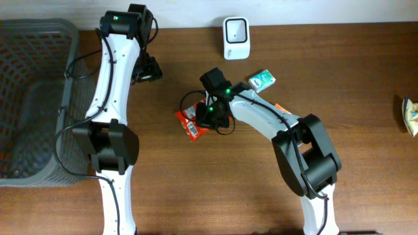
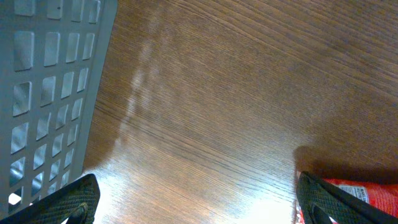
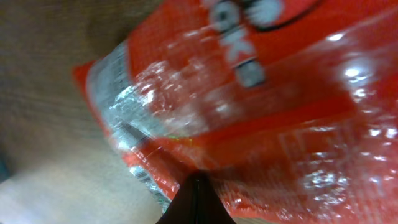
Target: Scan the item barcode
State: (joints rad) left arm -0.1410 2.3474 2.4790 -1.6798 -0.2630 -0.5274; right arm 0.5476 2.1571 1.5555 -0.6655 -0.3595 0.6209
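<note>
Pinching only a crinkly edge of the red packet (image 1: pixel 191 128), well short of the scanner (image 1: pixel 235 38), the closed right tool (image 3: pixel 198 190) risks slippage or twisting; the left tool (image 2: pixel 196 208) gapes wide, empty.

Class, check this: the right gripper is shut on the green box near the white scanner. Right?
No. The right gripper is shut on the red packet, not the green box near the white scanner; the right wrist view shows it.
</note>
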